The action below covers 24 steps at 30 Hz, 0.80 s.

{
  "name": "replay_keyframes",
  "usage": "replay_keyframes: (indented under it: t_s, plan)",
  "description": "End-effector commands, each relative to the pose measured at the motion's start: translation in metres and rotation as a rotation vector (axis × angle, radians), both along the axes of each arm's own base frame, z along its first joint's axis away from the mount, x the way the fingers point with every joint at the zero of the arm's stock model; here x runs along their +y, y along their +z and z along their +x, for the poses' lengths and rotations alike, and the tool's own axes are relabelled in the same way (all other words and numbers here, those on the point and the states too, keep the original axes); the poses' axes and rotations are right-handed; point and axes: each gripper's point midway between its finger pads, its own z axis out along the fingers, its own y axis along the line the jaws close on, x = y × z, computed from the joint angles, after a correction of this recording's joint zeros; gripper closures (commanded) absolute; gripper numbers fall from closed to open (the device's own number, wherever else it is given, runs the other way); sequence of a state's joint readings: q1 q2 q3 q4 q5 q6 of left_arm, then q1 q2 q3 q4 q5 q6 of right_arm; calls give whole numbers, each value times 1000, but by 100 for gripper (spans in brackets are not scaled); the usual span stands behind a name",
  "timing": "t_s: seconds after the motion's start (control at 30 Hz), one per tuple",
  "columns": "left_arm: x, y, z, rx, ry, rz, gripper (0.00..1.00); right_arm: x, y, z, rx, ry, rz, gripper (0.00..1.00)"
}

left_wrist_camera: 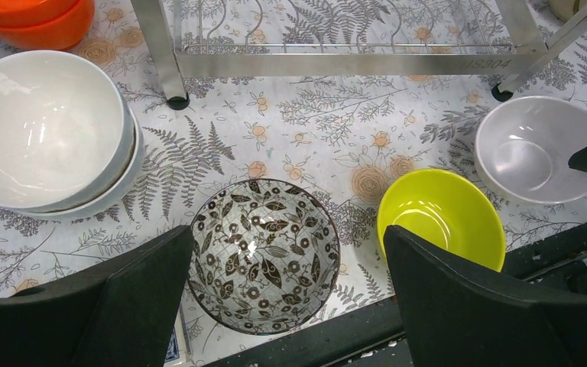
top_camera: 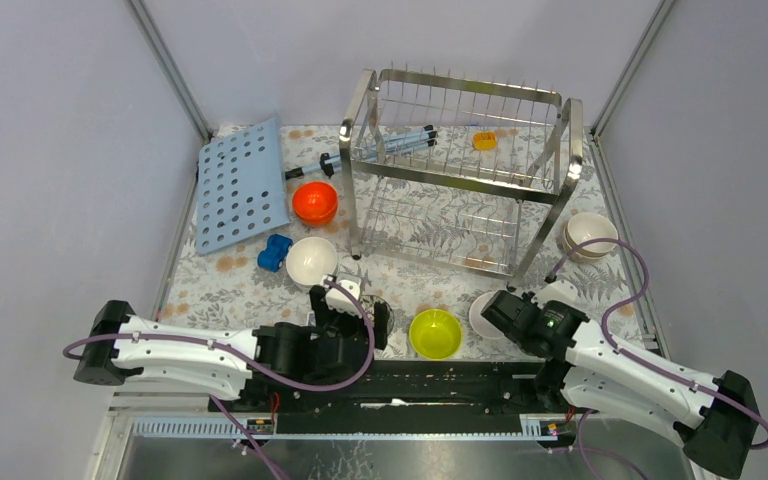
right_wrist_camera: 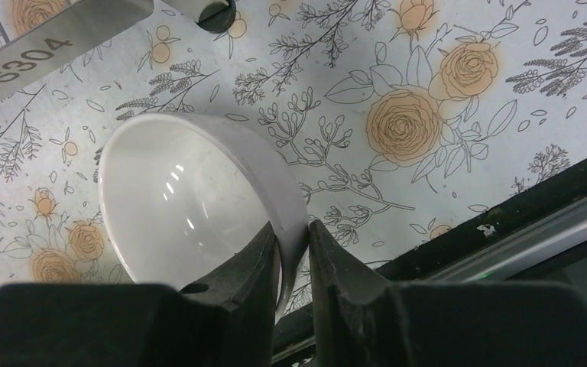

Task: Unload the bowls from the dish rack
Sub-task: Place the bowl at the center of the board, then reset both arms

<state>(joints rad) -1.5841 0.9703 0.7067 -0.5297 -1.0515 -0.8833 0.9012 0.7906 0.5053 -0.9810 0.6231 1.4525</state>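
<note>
**Top external view.** Dish rack (top_camera: 460,170): far centre of the tabletop (top_camera: 410,290), no bowl visible on either tier. Bowls stand on the tabletop around it:
- The orange bowl (top_camera: 315,202) and the left white stack (top_camera: 311,260) are off the rack's left front.
- The yellow-green bowl (top_camera: 435,333) is near the arm bases.
- The right pale stack (top_camera: 590,235) is by the rack's right leg.

Unloading is judged nearly complete. The right gripper (top_camera: 505,305) covers much of a white bowl (top_camera: 480,318). The left gripper (top_camera: 365,305) partly hides what lies beneath it.

**Left wrist view.** Left jaws are spread wide and hold nothing, hovering over a patterned bowl (left_wrist_camera: 264,256) that the overhead view shows only in part. This view also shows the white bowl sitting upright on the tabletop, close beside the yellow-green bowl.

**Right wrist view.** Only this view shows the hold. The right jaws straddle the white bowl's near rim, one finger inside and one outside, set narrow. Whether they press the wall or stand just clear of it cannot be told.

**Handling (judged).** The bowls look like glazed ceramic: rigid, slick, liable to chip, moderately heavy. Take each by the rim, pinching the wall, and set it down gently.
</note>
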Motion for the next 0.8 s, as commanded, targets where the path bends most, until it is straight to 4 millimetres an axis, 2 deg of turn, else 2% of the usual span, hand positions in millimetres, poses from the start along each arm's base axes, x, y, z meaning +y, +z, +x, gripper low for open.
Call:
replay_keyframes:
  t_s: [0.0, 0.1, 0.27, 0.43, 0.53, 0.63, 0.7, 0.77]
  plan:
    - [-7, 12, 1, 3, 12, -57, 1, -1, 2, 4, -28, -19, 13, 72]
    - [-8, 11, 0, 9, 6, -58, 1, 1, 1, 2, -21, -15, 31, 63]
    - [-12, 12, -3, 24, -9, -60, 1, 2, 8, -1, -21, -7, 53, 43]
    - [-20, 22, -1, 32, 29, -95, 1, 8, 38, 4, -68, 70, 87, 24]
    - [-24, 31, 1, 40, 77, -132, 1, 34, 69, 12, -123, 254, 142, 19]
    - [-36, 32, -1, 61, 76, -139, 1, 79, 102, 16, -222, 535, 255, 14]
    - [-46, 33, -4, 85, 69, -152, 1, 99, 117, 15, -280, 671, 309, 12]
    - [-54, 35, -9, 125, 59, -175, 1, 112, 127, 14, -320, 738, 349, 10]
